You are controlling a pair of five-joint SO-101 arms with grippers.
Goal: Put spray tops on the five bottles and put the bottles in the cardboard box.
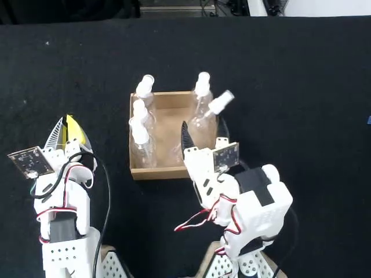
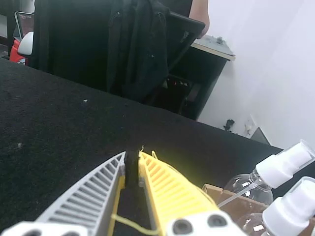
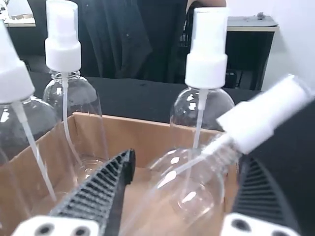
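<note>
A: From above, where do the bottles stand?
B: All five are inside the cardboard box (image 1: pixel 152 172), each with a spray top on; four upright bottles (image 1: pixel 143 149) stand along its left side and far right corner; the leaning bottle (image 1: pixel 207 119) is at the near right, its spray top (image 1: pixel 221 102) tipped over the right rim.
A: And the arms?
B: The right gripper (image 1: pixel 203 134) sits at the box's near right corner, jaws spread either side of the leaning bottle; the left gripper (image 1: pixel 66 121) rests over the black table (image 1: pixel 301 87), well left of the box, clenched on nothing.
A: The left wrist view?
B: The left gripper (image 2: pixel 132 156) is pressed closed and empty; a box corner (image 2: pixel 216 189) lies beyond.
A: The right wrist view?
B: The leaning bottle (image 3: pixel 197 191) lies between the parted jaws of the right gripper (image 3: pixel 187 160); one jaw is close to its wall, the other apart; it reads as not yet gripped.
A: How to finish well?
B: Probably by closing on the leaning bottle, shifting it left fully into the box, then opening the jaws; the bottle looks light and likely topples easily.
</note>
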